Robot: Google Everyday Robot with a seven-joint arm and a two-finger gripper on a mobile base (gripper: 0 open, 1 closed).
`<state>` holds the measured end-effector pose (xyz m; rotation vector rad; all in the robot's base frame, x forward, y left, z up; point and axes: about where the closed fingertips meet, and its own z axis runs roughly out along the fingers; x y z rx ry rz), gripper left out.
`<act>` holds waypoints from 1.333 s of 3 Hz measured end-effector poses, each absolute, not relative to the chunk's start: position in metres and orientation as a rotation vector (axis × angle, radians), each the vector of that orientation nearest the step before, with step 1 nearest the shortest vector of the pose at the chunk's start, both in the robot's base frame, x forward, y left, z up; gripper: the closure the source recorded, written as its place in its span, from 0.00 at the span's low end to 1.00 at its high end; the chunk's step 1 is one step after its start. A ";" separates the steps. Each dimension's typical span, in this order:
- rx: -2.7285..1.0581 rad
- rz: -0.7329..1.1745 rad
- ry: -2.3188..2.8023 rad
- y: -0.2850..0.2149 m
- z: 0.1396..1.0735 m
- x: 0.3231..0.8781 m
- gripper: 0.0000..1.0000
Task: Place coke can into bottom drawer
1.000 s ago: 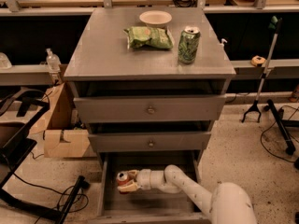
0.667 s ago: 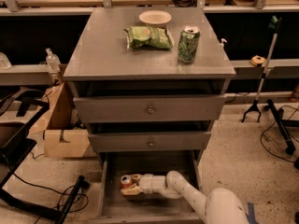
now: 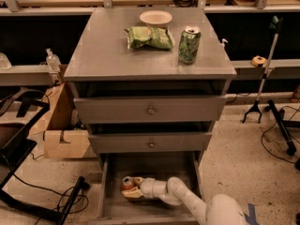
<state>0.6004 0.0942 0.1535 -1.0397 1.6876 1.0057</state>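
1. White arm (image 3: 187,201) enters from the bottom right corner of the view and reaches left into the open bottom drawer (image 3: 154,170).
2. Gripper (image 3: 132,188) is inside the drawer, low over its floor, toward the left wall and about midway between front and back edges. Fingers lie above and below the coke can (image 3: 127,183), opening around it.
3. Coke can: red body, silver top showing, at the gripper's left end, just beside the drawer's left wall. Cannot tell whether its base touches the drawer floor.
4. Bottom drawer is pulled out toward the camera; the rest of its floor is bare grey metal.
5. Middle drawer (image 3: 150,142) and top drawer (image 3: 150,108) above it: closed, one round knob at the centre of each front.
6. Cabinet top (image 3: 103,55): green can (image 3: 189,44) upright near the right edge, green chip bag (image 3: 149,37) just to its left, pale bowl (image 3: 155,18) at the back edge behind the bag.
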 end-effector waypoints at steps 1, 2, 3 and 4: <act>-1.040 1.007 1.687 0.095 0.154 0.600 0.30; -1.042 1.011 1.686 0.097 0.154 0.599 0.06; -1.043 1.013 1.685 0.099 0.154 0.599 0.00; -1.043 1.013 1.685 0.099 0.154 0.598 0.00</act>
